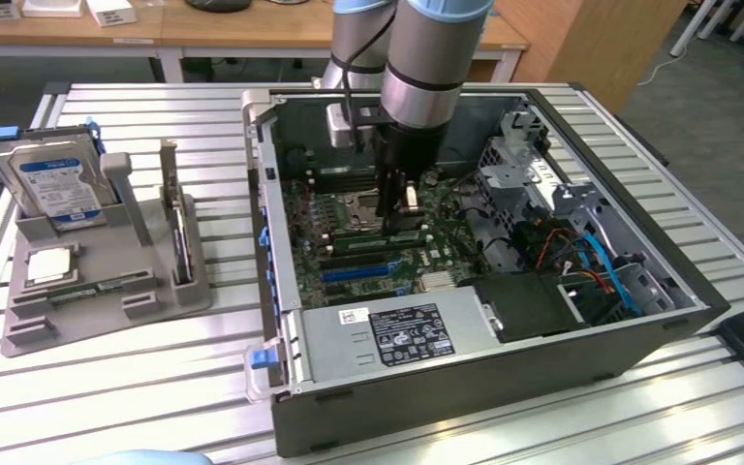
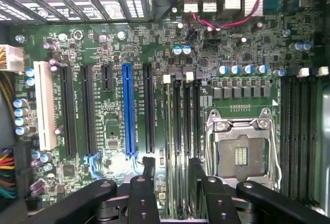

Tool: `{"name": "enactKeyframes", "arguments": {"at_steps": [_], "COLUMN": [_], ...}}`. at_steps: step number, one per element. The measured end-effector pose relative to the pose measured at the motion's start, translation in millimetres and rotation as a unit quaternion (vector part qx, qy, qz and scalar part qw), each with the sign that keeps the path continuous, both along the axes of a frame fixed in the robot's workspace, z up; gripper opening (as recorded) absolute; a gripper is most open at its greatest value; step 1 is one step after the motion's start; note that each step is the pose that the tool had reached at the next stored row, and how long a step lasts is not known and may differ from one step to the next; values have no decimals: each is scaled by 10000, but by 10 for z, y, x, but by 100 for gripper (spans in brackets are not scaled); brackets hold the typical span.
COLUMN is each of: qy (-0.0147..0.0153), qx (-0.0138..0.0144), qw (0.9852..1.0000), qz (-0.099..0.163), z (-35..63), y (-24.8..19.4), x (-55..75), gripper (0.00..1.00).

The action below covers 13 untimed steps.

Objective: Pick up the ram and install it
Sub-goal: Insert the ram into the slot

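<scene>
Jaws stand spread and grip nothing. They hang inside the open case, their black tips on either side of the memory slots on the green motherboard. The ram stands in a memory slot on the motherboard, right by the jaws.

The moulded grey tray at the exterior view's left holds four things: another thin green ram stick, one square silver-topped CPU lying flat, one silver hard drive with a blue label, standing upright in a holder, and one upright expansion card with a metal bracket.

The black case lies on its side on the slatted metal surface. It holds the motherboard, one silver power supply with a dark label, and blue and orange cables.

Four long black memory slots run side by side near the jaws. Beyond them sit one blue slot, one white slot and one square socket in a shiny metal frame.
</scene>
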<state>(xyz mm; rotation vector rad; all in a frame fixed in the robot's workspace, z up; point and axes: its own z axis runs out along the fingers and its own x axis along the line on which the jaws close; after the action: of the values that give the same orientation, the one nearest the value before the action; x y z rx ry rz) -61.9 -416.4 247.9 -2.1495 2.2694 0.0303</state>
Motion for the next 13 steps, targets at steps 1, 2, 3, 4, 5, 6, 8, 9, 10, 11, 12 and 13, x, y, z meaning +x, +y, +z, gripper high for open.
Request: {"name": "enactKeyframes", "arguments": {"at_steps": [1, 2, 3, 4, 5, 6, 8, 9, 10, 11, 12, 13], "qy": [0, 0, 0, 0, 0, 0, 0, 0, 0, 0, 0, 0], "qx": [0, 0, 0, 0, 0, 0, 0, 0, 0, 0, 0, 0], "qw": [10000, 10000, 10000, 10000, 10000, 10000, 10000, 10000, 10000, 10000, 10000, 10000], "qz": [0, 0, 0, 0, 0, 0, 0, -1, -3, -4, -6, -7], "z": [21, 43, 63, 83, 105, 128, 172, 190, 206, 223, 232, 239], "y": [0, 0, 0, 0, 0, 0, 0, 0, 0, 0, 0, 0], "x": [0, 0, 0, 0, 0, 0, 0, 0, 0, 0, 0, 0], "gripper": [39, 39, 39, 39, 39, 39, 39, 39, 39, 39, 39, 39]}}
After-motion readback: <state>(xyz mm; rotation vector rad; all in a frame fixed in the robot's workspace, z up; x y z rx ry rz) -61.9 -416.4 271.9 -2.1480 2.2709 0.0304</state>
